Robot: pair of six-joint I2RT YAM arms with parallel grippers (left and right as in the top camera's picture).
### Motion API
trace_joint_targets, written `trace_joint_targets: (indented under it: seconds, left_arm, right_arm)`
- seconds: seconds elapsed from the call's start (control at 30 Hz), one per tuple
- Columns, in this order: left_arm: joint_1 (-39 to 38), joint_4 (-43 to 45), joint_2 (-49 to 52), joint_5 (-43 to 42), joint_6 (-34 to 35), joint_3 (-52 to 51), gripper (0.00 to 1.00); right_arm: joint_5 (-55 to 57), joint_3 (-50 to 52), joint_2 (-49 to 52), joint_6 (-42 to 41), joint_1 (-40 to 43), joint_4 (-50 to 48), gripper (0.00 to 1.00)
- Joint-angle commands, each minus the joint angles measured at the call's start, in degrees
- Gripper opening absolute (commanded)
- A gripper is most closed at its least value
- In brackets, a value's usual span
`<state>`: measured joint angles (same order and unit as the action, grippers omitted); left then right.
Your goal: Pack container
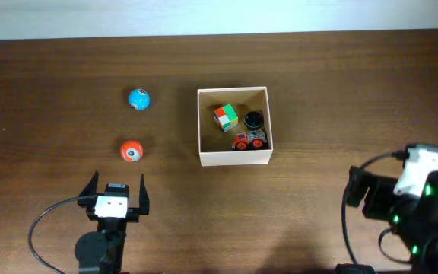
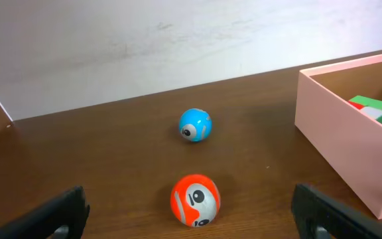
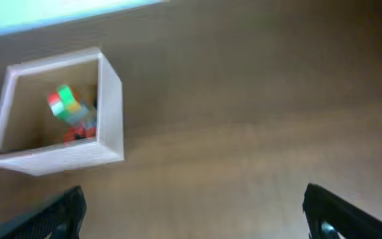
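Note:
The container (image 1: 233,157) is a white-walled square box at the table's middle. It holds a colourful cube (image 1: 226,117), a black round thing (image 1: 254,119) and a red toy car (image 1: 249,141). It also shows in the left wrist view (image 2: 350,143) and the right wrist view (image 3: 111,99). An orange ball (image 1: 131,151) and a blue ball (image 1: 138,99) lie left of the box. My left gripper (image 1: 117,187) is open and empty, just short of the orange ball (image 2: 195,200); the blue ball (image 2: 195,125) lies beyond. My right gripper (image 1: 353,190) is open and empty, right of the box.
The table is dark brown wood (image 1: 341,91). A pale wall edge (image 1: 219,17) runs along the table's far side. Cables loop near both arm bases at the front.

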<state>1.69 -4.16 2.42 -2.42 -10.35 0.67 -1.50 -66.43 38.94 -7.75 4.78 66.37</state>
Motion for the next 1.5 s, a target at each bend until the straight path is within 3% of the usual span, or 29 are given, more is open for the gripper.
trace_joint_targets:
  seconds: [0.0, 1.47]
  left_arm:
    - [0.3, -0.4, -0.1, -0.8, -0.9, -0.1, 0.99]
    - [0.3, -0.4, -0.1, -0.8, -0.9, -0.1, 0.99]
  right_arm:
    - [-0.2, 4.7, -6.0, 0.2, 0.5, -4.7, 0.99]
    - [0.9, 5.9, -7.3, 0.2, 0.5, -5.6, 0.99]
